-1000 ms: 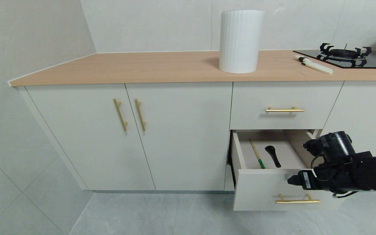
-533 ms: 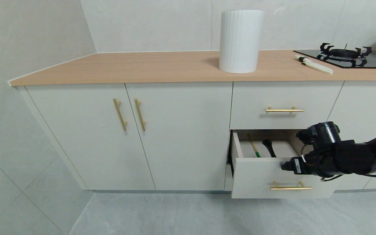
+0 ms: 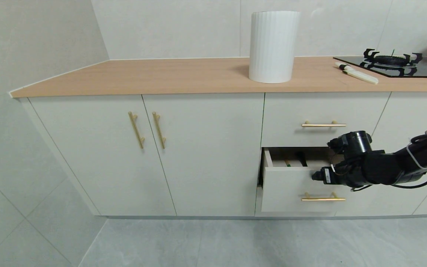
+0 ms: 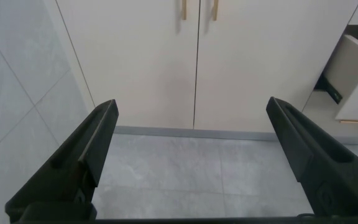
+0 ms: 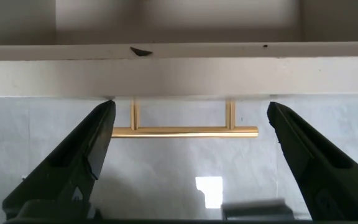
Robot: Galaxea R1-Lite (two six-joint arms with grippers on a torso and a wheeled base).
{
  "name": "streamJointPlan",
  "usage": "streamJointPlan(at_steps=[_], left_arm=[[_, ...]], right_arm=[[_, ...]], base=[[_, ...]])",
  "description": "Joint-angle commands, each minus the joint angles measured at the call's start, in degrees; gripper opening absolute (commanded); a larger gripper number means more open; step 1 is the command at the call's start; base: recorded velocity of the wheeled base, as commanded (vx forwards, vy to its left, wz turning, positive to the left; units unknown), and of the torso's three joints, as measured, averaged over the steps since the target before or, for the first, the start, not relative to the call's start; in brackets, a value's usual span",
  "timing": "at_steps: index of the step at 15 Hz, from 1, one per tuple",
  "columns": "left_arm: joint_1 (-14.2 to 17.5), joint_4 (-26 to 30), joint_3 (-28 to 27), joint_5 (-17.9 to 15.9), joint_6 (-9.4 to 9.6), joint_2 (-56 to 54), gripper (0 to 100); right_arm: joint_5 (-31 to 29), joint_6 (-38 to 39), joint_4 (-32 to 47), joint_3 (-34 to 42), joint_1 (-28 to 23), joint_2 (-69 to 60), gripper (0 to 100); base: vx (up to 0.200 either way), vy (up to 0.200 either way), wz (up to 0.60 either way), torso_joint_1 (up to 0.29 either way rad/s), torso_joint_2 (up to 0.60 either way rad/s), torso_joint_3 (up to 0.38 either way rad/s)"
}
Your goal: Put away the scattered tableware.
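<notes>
The lower drawer (image 3: pixel 291 185) stands partly open. Inside the gap I glimpse the chopsticks (image 3: pixel 287 162) and a black spoon (image 3: pixel 302 160). My right gripper (image 3: pixel 315 177) is open and rests against the drawer front, just above its gold handle (image 3: pixel 323 199). In the right wrist view, the gripper (image 5: pixel 189 107) has its fingers (image 5: pixel 92 149) spread either side of that handle (image 5: pixel 185 131). A white knife (image 3: pixel 356 74) lies on the countertop near the stove. My left gripper (image 4: pixel 191 106) hangs open and empty over the floor before the cabinet doors.
A tall white ribbed cylinder (image 3: pixel 272 46) stands on the wooden countertop (image 3: pixel 161 76). A gas stove (image 3: pixel 395 63) sits at the far right. The upper drawer (image 3: pixel 323 125) is shut. Double cabinet doors (image 3: pixel 146 129) are shut to the left.
The lower drawer has slid inward from about half open to less than half open. My right gripper moved toward the cabinet with it. The chopsticks and spoon are now mostly hidden.
</notes>
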Motion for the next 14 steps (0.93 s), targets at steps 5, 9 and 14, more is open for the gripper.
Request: streamJointPlan(at_steps=[5,9,14], left_arm=[[0.0,0.0,0.0,0.0,-0.04,0.0,100],[0.0,-0.1,0.0,0.0,-0.04,0.0,100],[0.0,-0.1,0.0,0.0,-0.04,0.0,100]], right_arm=[[0.0,-1.6,0.0,-9.4,-0.3,5.8,100],[-0.2,-1.5,0.0,-14.3,-0.4,8.7,100],[-1.2,-1.3,-9.0,-15.4,-0.3,11.7,100]], base=[[0.0,0.0,0.0,0.0,0.0,0.0],[0.0,0.0,0.0,0.0,0.0,0.0],[0.0,0.0,0.0,0.0,0.0,0.0]])
